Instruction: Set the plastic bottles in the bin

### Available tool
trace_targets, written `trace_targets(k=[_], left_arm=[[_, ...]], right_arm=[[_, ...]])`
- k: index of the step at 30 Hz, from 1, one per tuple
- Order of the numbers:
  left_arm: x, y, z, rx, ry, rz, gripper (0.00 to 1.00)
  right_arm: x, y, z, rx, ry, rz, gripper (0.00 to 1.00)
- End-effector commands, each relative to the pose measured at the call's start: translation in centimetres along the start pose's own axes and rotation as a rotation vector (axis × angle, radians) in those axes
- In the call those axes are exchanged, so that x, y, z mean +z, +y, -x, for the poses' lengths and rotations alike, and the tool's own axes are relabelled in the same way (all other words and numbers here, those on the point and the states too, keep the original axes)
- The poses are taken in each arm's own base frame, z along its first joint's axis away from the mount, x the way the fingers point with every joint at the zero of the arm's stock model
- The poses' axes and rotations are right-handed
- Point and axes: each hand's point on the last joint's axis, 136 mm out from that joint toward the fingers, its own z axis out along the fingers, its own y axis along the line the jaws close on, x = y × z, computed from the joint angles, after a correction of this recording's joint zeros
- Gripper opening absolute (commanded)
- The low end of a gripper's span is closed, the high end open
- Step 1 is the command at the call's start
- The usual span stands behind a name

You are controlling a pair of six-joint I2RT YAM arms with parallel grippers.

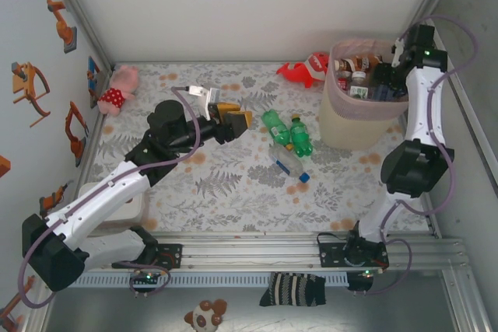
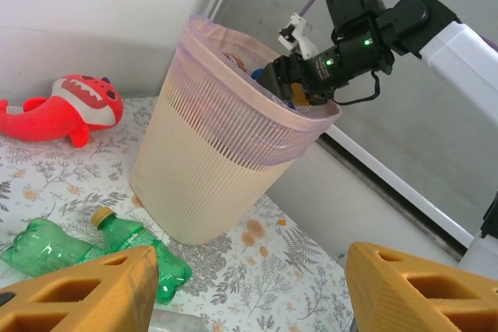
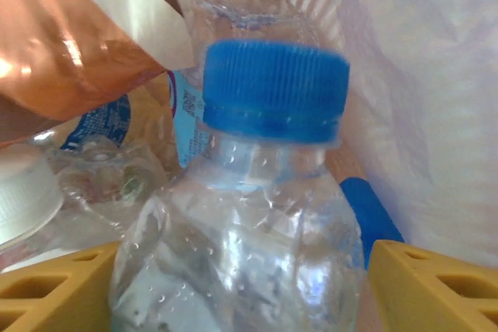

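- Evidently this is the drop step: the right gripper (image 1: 381,83) sits in the mouth of the bin (image 1: 346,126), upper right of the top view, above the bottles piled inside.
- In the right wrist view a blue-capped bottle (image 3: 257,215) stands mid-frame between the yellow fingers (image 3: 54,289). I cannot tell whether they pinch it or stand just free of it.
- The left gripper (image 1: 237,122), centre-left of the top view, has its jaws wide and empty.
- It points toward two green bottles (image 1: 286,131) and a clear bottle (image 1: 289,163), all lying on the cloth at frame centre, just left of the bin.
- Next, I judge, the right arm must free its bottle and lift out without snagging the pink liner (image 2: 257,110). The left should then close across the nearest green bottle's body.
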Motion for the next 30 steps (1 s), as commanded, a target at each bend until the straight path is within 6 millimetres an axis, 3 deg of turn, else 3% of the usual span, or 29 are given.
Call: trace_targets(k=[1,4,7,15,23,26,30], left_arm=[[-0.2,-0.4,0.8,0.004,-0.027,-0.025,0.64],[-0.3,-0.4,0.9,0.003,-0.031,-0.026,0.64],[-0.3,-0.4,0.9,0.002,-0.03,-0.027,0.64],[-0.1,-0.1,0.6,-0.007,-0.019,-0.024,0.64],[0.5,0.5,-0.2,-0.039,0.014,-0.011,0.64],[0.9,1.1,-0.9,-0.054,0.046,0.01,0.63],[1.6,2.7,-2.3,-0.087,0.11,0.074,0.62]], right_arm=[[-5.6,-0.7,2.0,0.016,-0.132,-0.03,0.8],[-6.6,-0.3,2.6,0.016,-0.168,-0.011,0.77],[-6.4,0.1,2.8,0.016,-0.174,0.011,0.67],[-2.7,1.8,2.2,0.034,-0.121,0.119,0.39],[2.2,1.0,-0.8,0.048,-0.005,0.081,0.28],[1.8,0.8,-0.8,0.049,-0.01,0.065,0.26],[-0.8,0.7,0.2,0.048,-0.071,0.058,0.28]])
